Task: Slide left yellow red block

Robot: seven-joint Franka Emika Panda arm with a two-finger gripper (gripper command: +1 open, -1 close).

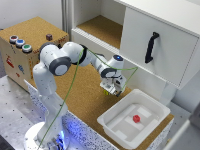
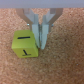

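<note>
The yellow block (image 2: 24,46) is a small yellow-green cube with black marks on its faces, lying on the cork board (image 2: 65,65). In the wrist view my gripper (image 2: 41,43) is low over the board with its fingers (image 2: 44,33) drawn close together. They hold nothing and stand right against one side of the block. In the exterior view the gripper (image 1: 111,89) hangs over the cork board (image 1: 82,95) beside the white tray, and the block (image 1: 106,91) shows as a yellow speck at its tip.
A white tray (image 1: 150,127) holding a small red block (image 1: 136,118) stands at the exterior view's right of the gripper. A white cabinet with a black handle (image 1: 151,47) rises behind. A cork box with buttons (image 1: 20,44) stands at the exterior view's left.
</note>
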